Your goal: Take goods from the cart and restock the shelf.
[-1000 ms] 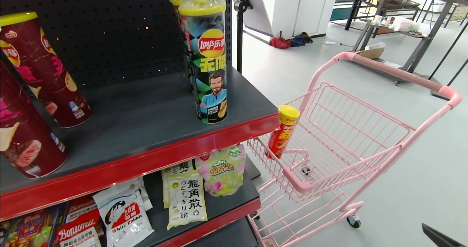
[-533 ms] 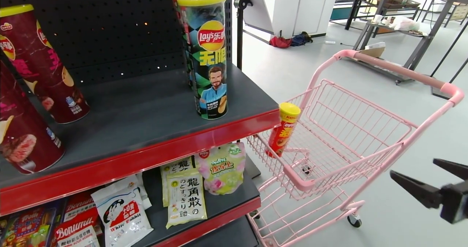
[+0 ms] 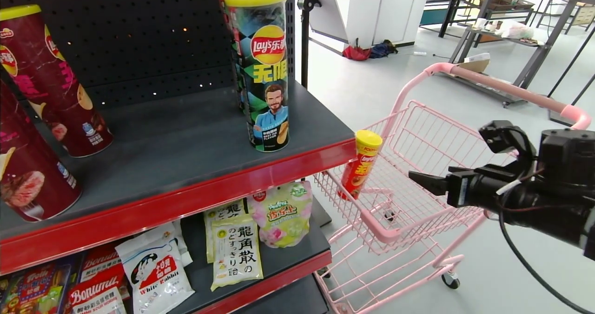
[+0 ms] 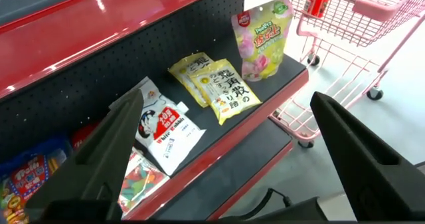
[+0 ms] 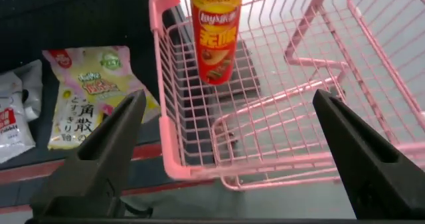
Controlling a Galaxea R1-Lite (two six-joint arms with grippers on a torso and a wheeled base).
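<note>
Hovering near the cart (image 3: 502, 88), the right pincer (image 5: 229, 98) is wide open and empty. The red can (image 3: 360, 170) leans inside the cart, at its corner nearest the shelf (image 3: 186, 142). I judge this the approach step; next, the pincer must close around the can.

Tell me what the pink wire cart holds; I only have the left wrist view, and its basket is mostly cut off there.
Observer: A slim red cylindrical can with a yellow lid stands tilted in the pink wire cart, in the corner nearest the shelves.
Operator: Is the right tool on it?
Observer: No. The right tool hovers open, apart from the can, facing it.
Operator: Any room on the level above?
Observer: Yes: the grey upper shelf is bare between the tall green chip can and two dark red cans.
</note>
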